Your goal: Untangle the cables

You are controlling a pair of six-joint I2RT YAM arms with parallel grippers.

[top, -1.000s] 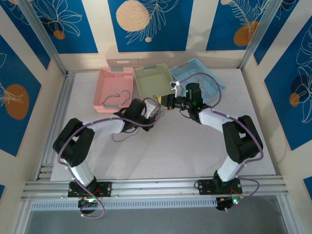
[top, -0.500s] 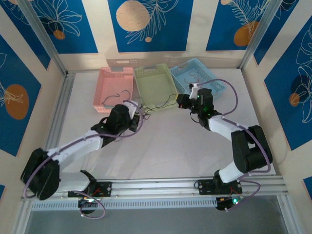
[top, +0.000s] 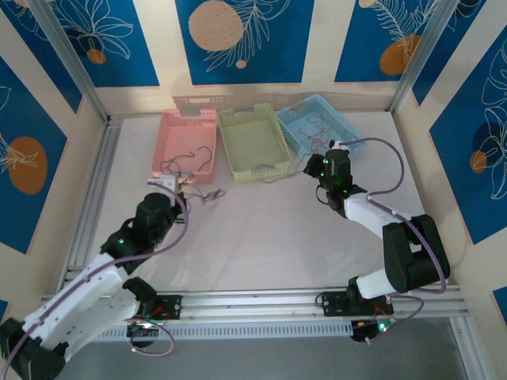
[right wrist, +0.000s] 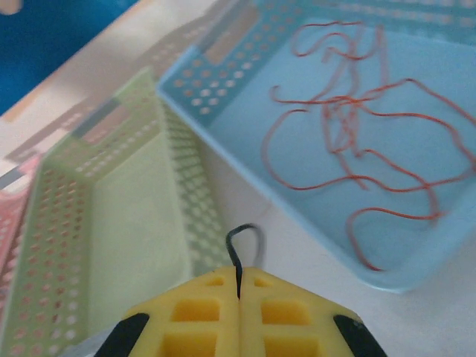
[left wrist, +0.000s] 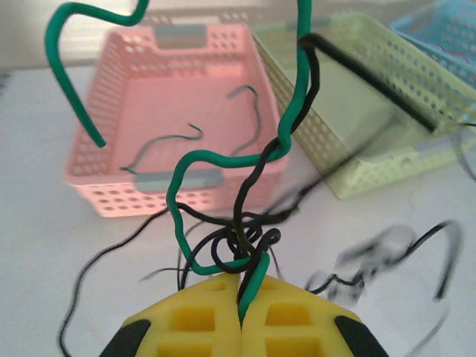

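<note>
The left pincer is clenched on a green cable, which rises from between the yellow fingers, bends left and twists through a knot of black cables just above the fingertips. The green cable climbs out of the top of the wrist view with a black strand wound about it. Other black strands trail from the knot onto the white bench on either side. The right pincer is likewise clamped tight, gripping a single black cable end that hooks up and over just beyond its tips. Behind the knot stands the pink basket, with a couple of loose green wires on its floor. Beside it is the pale green basket, and beyond that the blue basket holds a loose heap of orange cables. From above, the two pincers are well apart, the left before the pink basket, the right near the blue one.
</note>
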